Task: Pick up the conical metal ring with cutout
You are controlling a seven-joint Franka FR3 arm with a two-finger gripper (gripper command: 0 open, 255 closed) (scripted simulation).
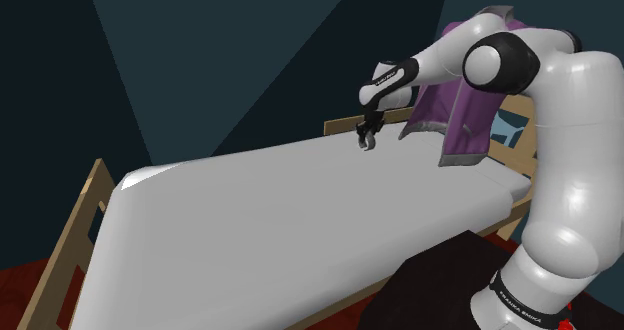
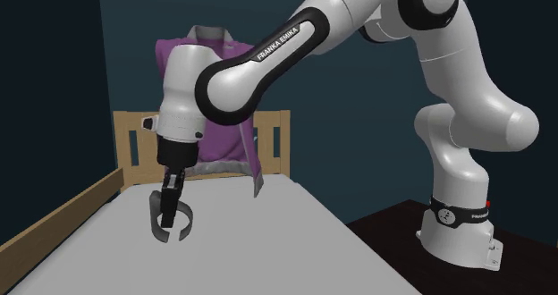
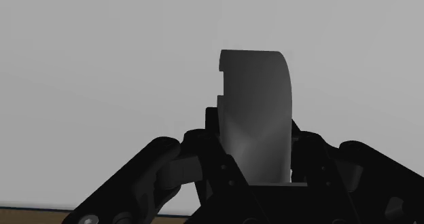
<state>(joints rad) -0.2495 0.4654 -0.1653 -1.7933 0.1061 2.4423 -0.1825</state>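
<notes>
A grey conical metal ring (image 2: 170,223) with a cutout in its rim hangs from my black gripper (image 2: 170,204), which is shut on its wall. The ring stands on edge, just over the white mattress (image 2: 232,248); whether it touches the mattress I cannot tell. In the shoulder view the gripper (image 1: 367,136) and ring (image 1: 367,144) are near the far end of the mattress (image 1: 280,218). The wrist view has the ring (image 3: 258,114) rising between the two fingers (image 3: 204,158), its stepped cutout at the left edge, with white mattress behind.
A purple garment (image 1: 462,113) (image 2: 210,137) hangs over the wooden headboard (image 2: 273,141) close behind the gripper. A wooden bed frame (image 1: 75,228) runs around the mattress. My dark stand (image 1: 440,288) stands beside the bed on a dark red floor.
</notes>
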